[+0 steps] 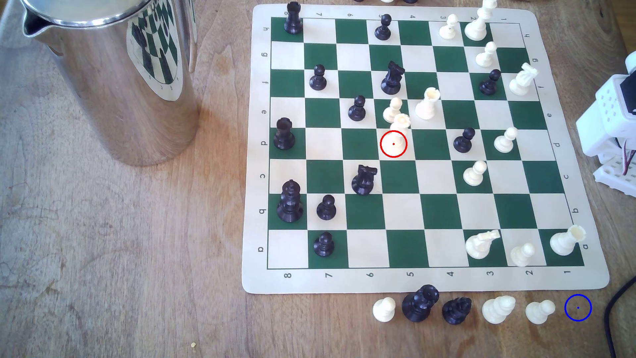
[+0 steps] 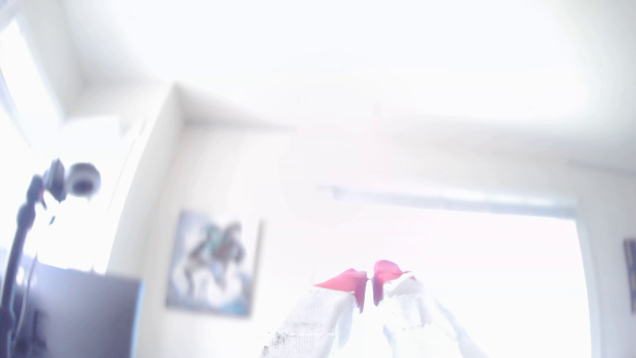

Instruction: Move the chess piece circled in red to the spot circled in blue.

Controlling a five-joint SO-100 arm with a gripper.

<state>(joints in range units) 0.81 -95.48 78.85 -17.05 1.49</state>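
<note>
The chess piece (image 1: 399, 132), a tall cream-white queen with a scalloped top, stands near the middle of the green and cream board (image 1: 426, 278), a red ring around its base. The spot (image 1: 578, 307), a thin blue ring on bare wood, lies off the board's near right corner in the exterior view. In the wrist view my gripper (image 2: 370, 277) points up at the room, its red-tipped white fingers (image 2: 347, 280) closed tip to tip with nothing between them. The arm's white base (image 1: 616, 113) sits at the exterior view's right edge.
A white pawn (image 1: 392, 109) and a white rook (image 1: 426, 103) stand close behind the queen. A row of captured pieces (image 1: 457, 309) lines the board's near edge, ending with a white pawn (image 1: 539, 311) beside the blue ring. A steel jug (image 1: 113, 75) stands at the left. A black cable (image 1: 619, 303) runs right of the ring.
</note>
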